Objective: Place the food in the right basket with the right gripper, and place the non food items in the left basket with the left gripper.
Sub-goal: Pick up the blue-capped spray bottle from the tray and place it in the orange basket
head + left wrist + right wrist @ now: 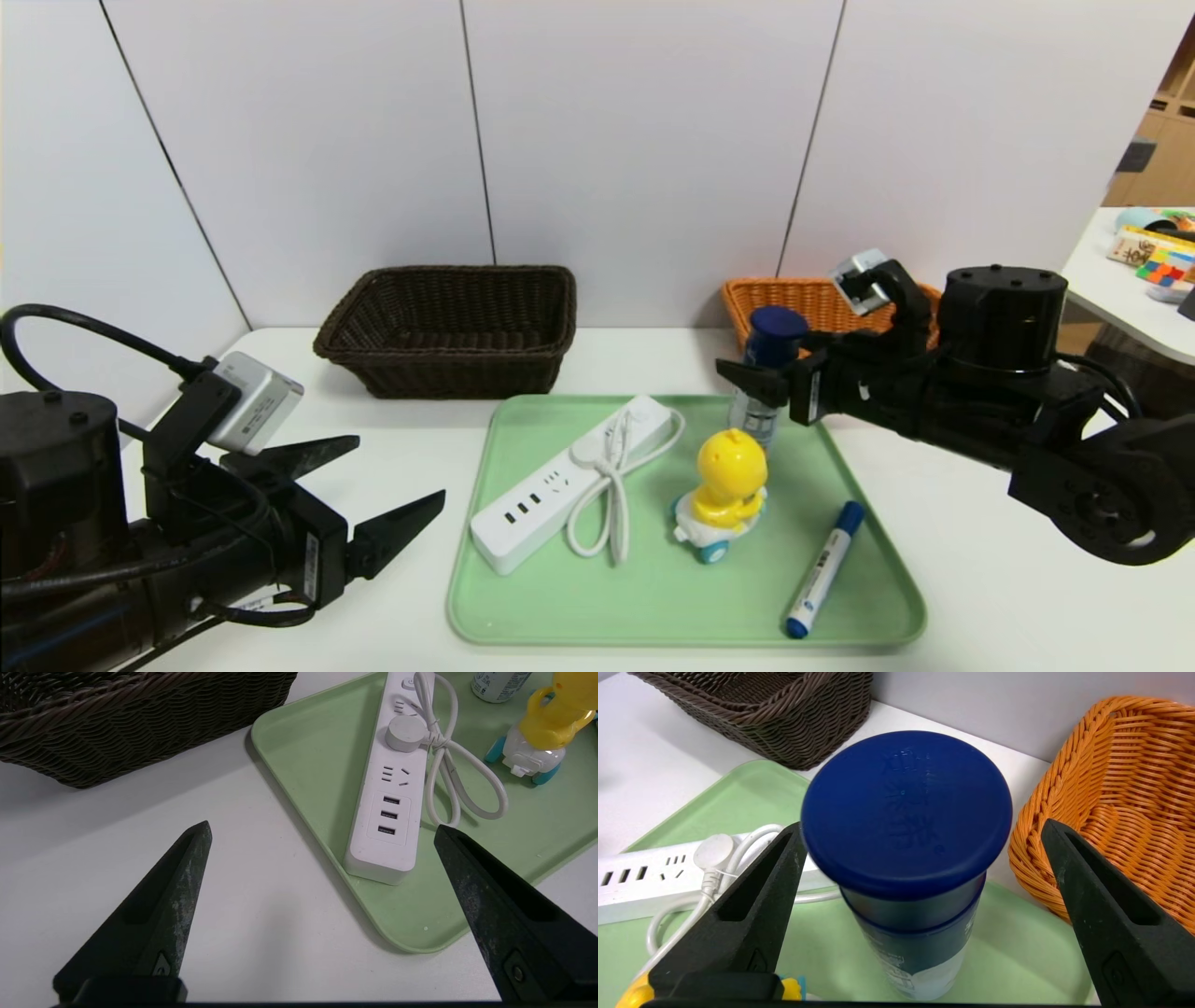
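The food, a tall can with a dark blue cap, stands upright at the back right of the green tray. My right gripper is open and straddles the can just below its cap; one finger sits at the cap's edge, the other stands well apart. Also on the tray are the white power strip, the yellow duck toy and the blue-capped marker. My left gripper hangs open and empty over the table, left of the tray.
At the back of the table, the dark brown left basket sits left of centre and the orange right basket right of centre, behind my right arm. A white wall rises directly behind both. A second table with colourful items stands far right.
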Controlling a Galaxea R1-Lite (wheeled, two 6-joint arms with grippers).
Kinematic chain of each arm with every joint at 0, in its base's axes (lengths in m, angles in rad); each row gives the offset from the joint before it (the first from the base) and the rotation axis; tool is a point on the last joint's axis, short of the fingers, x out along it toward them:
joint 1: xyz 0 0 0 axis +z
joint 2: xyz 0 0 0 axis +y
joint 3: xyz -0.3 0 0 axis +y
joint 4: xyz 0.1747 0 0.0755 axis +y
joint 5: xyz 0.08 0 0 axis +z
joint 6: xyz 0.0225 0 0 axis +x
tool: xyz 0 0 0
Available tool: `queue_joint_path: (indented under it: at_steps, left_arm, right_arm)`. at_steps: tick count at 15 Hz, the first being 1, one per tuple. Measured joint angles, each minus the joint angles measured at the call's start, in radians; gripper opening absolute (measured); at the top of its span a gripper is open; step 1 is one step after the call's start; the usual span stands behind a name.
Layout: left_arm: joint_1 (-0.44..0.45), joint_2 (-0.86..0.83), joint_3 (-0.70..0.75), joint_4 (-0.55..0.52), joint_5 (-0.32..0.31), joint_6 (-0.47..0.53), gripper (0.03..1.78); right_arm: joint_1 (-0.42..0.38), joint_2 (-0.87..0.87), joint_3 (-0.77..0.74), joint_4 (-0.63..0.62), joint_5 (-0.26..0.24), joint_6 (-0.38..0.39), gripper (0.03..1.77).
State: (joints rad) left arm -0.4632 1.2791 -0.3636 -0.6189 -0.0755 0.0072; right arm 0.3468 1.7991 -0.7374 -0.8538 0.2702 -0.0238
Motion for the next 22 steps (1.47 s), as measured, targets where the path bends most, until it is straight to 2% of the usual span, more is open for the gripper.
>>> queue_joint_path:
  at_steps: [4,5,9,11,17,22]
  left_arm:
    - [0.000,0.006,-0.001,0.000,0.000,-0.002,1.69]
    - [0.000,0.007,-0.001,0.000,0.000,-0.001,1.69]
    - [-0.001,0.013,-0.002,0.000,-0.001,-0.003,1.69]
    - [-0.001,0.018,-0.002,0.000,0.000,-0.003,1.69]
    - [-0.003,0.030,0.000,-0.026,-0.002,-0.002,1.69]
    - [-0.005,0.042,0.000,-0.036,-0.003,-0.001,1.69]
  right_arm:
    - [-0.001,0.021,-0.010,0.000,0.000,-0.003,1.70]
    - [-0.001,0.022,-0.015,0.003,-0.002,-0.003,1.61]
    - [0.000,0.032,-0.025,0.001,-0.016,-0.004,1.00]
    - [0.000,0.033,-0.025,0.000,-0.017,-0.003,0.81]
    - [0.004,0.026,-0.020,0.001,-0.018,-0.003,0.80]
    - [0.041,-0.001,-0.040,0.007,-0.049,-0.003,0.80]
